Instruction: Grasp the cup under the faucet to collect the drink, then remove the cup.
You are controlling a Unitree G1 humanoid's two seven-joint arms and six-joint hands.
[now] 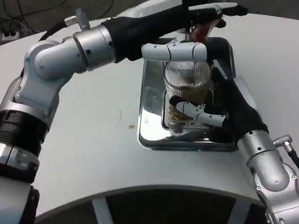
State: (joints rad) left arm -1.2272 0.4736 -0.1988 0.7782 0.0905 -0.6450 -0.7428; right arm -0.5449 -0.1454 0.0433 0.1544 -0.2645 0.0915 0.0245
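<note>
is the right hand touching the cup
Touching. In the head view the right hand is still open, with its white thumb reaching across the front of the ribbed cup, lying against its lower wall with no gap.

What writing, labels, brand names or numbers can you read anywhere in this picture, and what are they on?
None can be read.
The ribbed glass cup: no label.
The shiny metal drip tray: no brand or marking.
The left hand and right hand: white shells, no print legible.
The silver forearms and white table: plain; the small brownish speck on the table is a stain, not text.
</note>
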